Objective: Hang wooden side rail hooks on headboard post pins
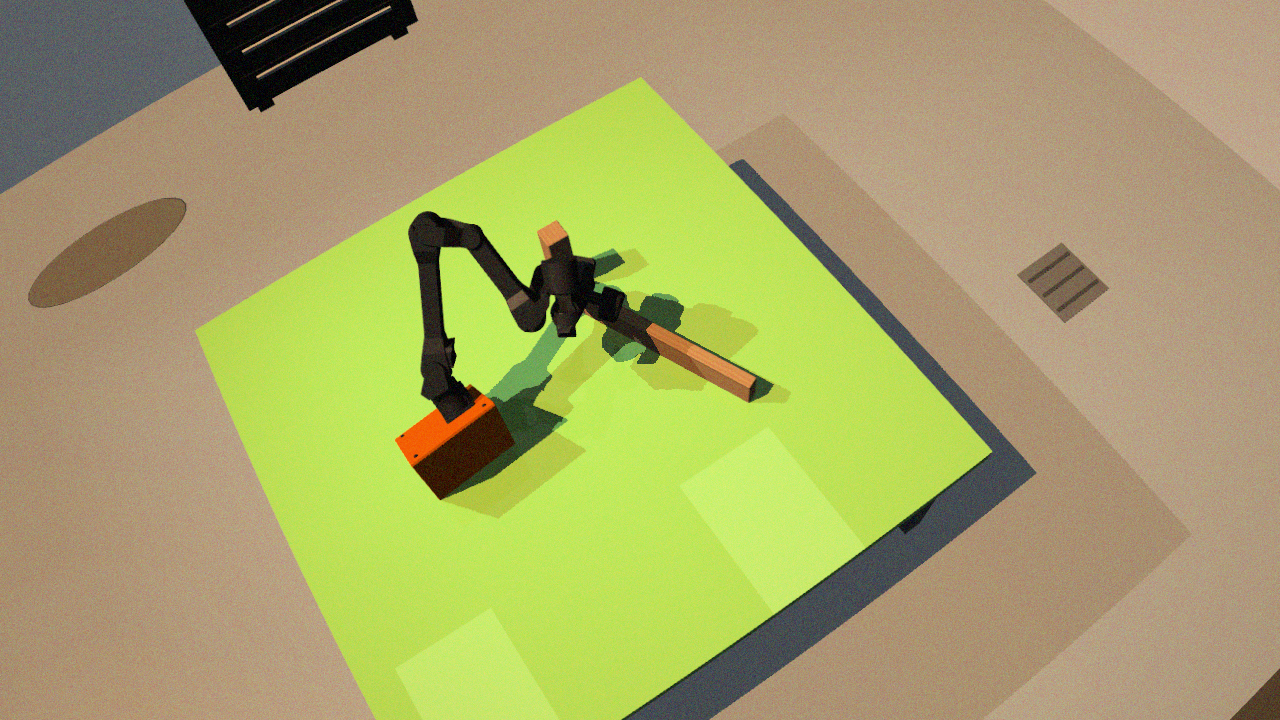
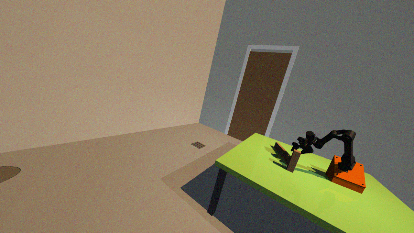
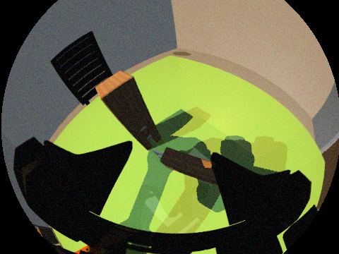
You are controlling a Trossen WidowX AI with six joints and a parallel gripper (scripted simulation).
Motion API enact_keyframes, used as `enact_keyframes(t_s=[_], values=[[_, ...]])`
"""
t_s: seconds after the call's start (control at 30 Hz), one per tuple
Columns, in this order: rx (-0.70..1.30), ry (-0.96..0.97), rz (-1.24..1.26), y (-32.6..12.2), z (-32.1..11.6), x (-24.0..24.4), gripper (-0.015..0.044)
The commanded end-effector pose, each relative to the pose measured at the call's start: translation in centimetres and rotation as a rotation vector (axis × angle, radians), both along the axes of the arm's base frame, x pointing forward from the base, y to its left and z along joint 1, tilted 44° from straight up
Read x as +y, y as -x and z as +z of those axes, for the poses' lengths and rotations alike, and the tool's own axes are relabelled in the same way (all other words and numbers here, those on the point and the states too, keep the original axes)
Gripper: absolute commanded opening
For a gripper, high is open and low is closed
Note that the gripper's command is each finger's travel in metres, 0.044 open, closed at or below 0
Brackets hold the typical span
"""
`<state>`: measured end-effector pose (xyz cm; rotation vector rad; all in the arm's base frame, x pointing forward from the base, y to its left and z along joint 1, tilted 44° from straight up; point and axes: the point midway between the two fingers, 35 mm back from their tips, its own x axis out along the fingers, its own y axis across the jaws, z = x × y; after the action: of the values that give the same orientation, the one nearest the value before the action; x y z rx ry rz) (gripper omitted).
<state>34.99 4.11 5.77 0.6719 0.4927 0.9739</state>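
The wooden headboard post stands upright on the green table. The wooden side rail runs from the post's foot out across the table, and its far end lies on the table. In the wrist view its near end meets the post low down; the hooks and pins are too small to make out. My gripper is open and empty. It hovers above the rail's near end, beside the post, and hides that end in the top view.
The arm's orange base box sits on the table toward the front left. A black cabinet stands on the floor beyond the table. A brown door is in the grey wall behind.
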Motion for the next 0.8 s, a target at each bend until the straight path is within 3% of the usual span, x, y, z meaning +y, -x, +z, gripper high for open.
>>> enact_keyframes(t_s=[0.0, 0.17, 0.77], values=[[0.405, -0.072, -0.124, -5.1, -2.3, -1.7, 0.044], [0.741, -0.101, -0.225, -7.8, -3.7, -2.7, 0.044], [1.325, -0.07, -0.416, -9.0, -3.6, -4.0, 0.044]])
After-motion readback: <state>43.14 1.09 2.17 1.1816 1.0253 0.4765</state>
